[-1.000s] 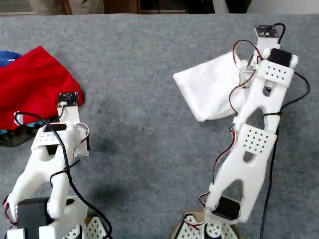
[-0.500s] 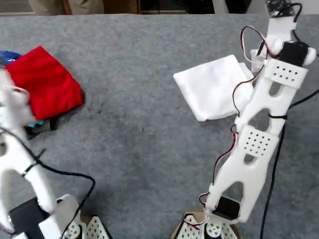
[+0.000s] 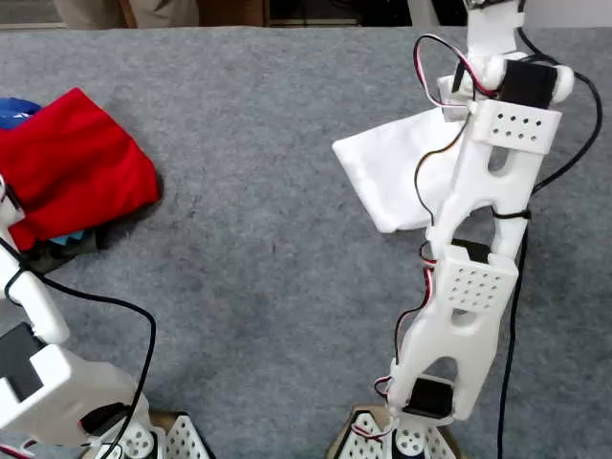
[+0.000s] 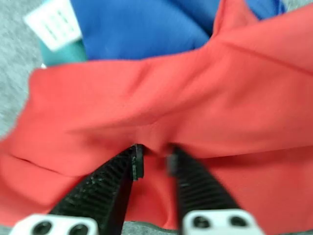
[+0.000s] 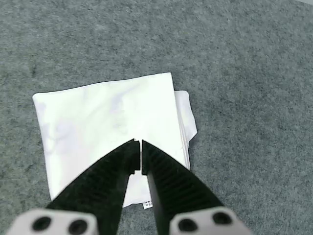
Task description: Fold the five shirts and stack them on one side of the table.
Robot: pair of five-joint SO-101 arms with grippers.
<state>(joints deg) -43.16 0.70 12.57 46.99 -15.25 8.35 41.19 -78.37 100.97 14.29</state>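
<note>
At the left edge of the table (image 3: 258,124), the left gripper (image 4: 153,161) is closing on a fold of the red shirt (image 3: 81,163), which lies over the blue shirt (image 4: 142,24), nearest this arm. The right gripper (image 5: 137,144), closed and empty, hangs above the folded white shirt (image 5: 107,112).

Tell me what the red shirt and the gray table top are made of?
The red shirt looks like soft, matte cloth, maybe cotton: it bends into smooth creases. The table cover looks like gray felt or short carpet: fuzzy, speckled, no shine.
</note>
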